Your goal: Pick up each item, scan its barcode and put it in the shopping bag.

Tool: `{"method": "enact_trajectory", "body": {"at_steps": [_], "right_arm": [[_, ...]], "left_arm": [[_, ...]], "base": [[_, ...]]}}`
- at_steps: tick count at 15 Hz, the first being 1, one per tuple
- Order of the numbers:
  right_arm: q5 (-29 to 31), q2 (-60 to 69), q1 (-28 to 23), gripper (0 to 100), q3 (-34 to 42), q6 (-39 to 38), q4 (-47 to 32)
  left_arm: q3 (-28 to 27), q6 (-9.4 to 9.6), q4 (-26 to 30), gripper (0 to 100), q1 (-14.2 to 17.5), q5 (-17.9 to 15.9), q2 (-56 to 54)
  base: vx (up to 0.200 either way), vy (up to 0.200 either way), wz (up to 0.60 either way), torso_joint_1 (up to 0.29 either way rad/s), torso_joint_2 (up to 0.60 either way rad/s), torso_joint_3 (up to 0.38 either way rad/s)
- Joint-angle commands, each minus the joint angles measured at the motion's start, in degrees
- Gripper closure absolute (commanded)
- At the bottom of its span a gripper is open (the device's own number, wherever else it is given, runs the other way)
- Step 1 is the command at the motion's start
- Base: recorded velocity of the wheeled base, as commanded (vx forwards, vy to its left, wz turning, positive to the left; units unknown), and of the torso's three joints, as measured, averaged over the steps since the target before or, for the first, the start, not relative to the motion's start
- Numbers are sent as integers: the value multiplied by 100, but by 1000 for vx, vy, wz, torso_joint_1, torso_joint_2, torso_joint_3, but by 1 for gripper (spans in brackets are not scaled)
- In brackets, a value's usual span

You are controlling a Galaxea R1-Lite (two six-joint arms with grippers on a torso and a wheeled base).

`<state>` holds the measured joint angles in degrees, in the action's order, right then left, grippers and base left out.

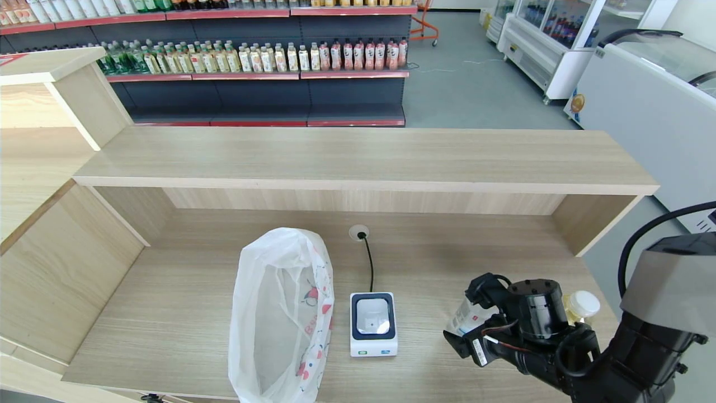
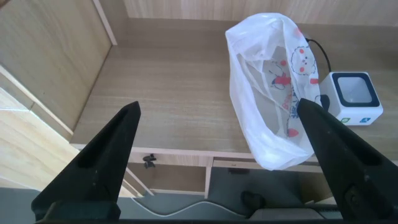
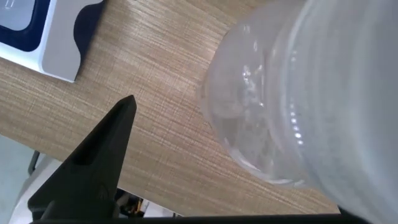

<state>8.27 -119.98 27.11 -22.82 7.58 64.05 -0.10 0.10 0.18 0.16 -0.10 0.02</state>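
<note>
Location: retail shop, checkout station. Indicators:
- far left: shelving (image 1: 257,101) with red edge strips, rows of bottled drinks (image 1: 263,57)
- far right: glass-front chiller (image 1: 554,28), chest freezer (image 1: 643,106)
- near: wooden counter (image 1: 358,151) carrying barcode scanner (image 1: 373,322), plastic shopping bag (image 1: 279,313)

light wood counter (image 1: 168,313) bears a white shopping bag (image 1: 279,313) beside a barcode scanner (image 1: 373,322).

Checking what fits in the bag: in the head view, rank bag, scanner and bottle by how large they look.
1. bag, clearly largest.
2. scanner and bottle: unsure, since the right hand hides most of the bottle.
</note>
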Motion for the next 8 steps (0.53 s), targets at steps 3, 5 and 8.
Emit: {"method": "enact_trajectory", "body": {"at_steps": [3, 5, 8], "right_arm": [[-9, -439, 93, 0, -65, 173, 644], [-9, -632, 110, 0, -65, 217, 952], [-9, -808, 110, 0, -65, 217, 1259]], "left_arm": [[1, -1, -1, 0, 2, 1, -2], [1, -1, -1, 0, 2, 1, -2], [1, -1, -1, 0, 2, 1, -2]], "base": [[0, 0, 0, 0, 0, 0], [0, 0, 0, 0, 0, 0], [0, 0, 0, 0, 0, 0]]}}
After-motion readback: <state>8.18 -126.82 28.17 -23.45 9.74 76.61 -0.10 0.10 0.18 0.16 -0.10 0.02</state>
